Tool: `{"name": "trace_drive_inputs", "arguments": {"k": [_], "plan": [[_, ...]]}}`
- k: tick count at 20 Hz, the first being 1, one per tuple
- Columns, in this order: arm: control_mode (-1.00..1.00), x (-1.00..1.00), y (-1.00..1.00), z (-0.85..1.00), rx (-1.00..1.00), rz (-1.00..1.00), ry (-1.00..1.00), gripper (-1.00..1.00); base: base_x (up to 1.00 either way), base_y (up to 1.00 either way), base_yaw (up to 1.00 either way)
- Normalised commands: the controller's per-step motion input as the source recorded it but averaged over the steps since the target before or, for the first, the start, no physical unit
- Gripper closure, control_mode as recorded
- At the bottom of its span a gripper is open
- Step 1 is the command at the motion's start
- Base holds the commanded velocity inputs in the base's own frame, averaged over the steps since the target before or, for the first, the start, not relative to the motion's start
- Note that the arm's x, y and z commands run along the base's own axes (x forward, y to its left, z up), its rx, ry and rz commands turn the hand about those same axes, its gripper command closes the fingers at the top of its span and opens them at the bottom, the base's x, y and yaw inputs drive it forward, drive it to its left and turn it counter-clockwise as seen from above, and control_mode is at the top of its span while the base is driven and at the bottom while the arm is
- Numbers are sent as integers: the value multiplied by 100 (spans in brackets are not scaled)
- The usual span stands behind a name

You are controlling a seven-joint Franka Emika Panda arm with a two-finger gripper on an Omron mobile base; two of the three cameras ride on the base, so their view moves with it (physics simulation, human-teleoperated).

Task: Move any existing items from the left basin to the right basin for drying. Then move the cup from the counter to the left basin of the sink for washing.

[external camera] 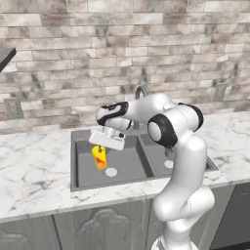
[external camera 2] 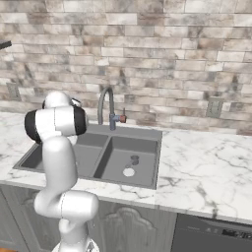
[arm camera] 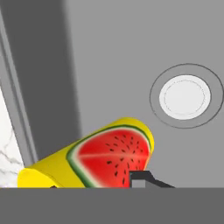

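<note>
Cup [external camera: 100, 157] in gripper [external camera: 101, 149], hanging over left basin [external camera: 85, 168]
Fingers clamp cup; long axis near vertical, drain [external camera: 111, 172] just below-right, so release needs straight descent w/ no sideways shift

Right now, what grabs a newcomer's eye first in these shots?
The yellow cup with its watermelon-slice print, hanging in the pincer over the left basin, near the pale drain. Next, the white arm reaching across the dark sink set in the marble counter. A small grey knob-like object sits in the right basin, below the arched faucet.
</note>
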Motion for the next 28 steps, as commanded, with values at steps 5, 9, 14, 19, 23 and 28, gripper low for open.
{"name": "trace_drive_inputs", "arguments": {"k": [5, 9, 14, 19, 23, 28], "plan": [[-100, 29, 0, -62, 0, -1, -7, 100, 0, 0, 0], [-100, 34, 0, -53, 0, 0, -8, 100, 0, 0, 0], [-100, 44, 0, -50, 0, 0, -6, 100, 0, 0, 0], [-100, 30, 0, -44, 1, 0, -1, 100, 0, 0, 0], [-100, 8, 0, -24, 1, 0, -1, 100, 0, 0, 0], [-100, -3, 0, -7, 2, 0, 0, -100, 0, 0, 0]]}}
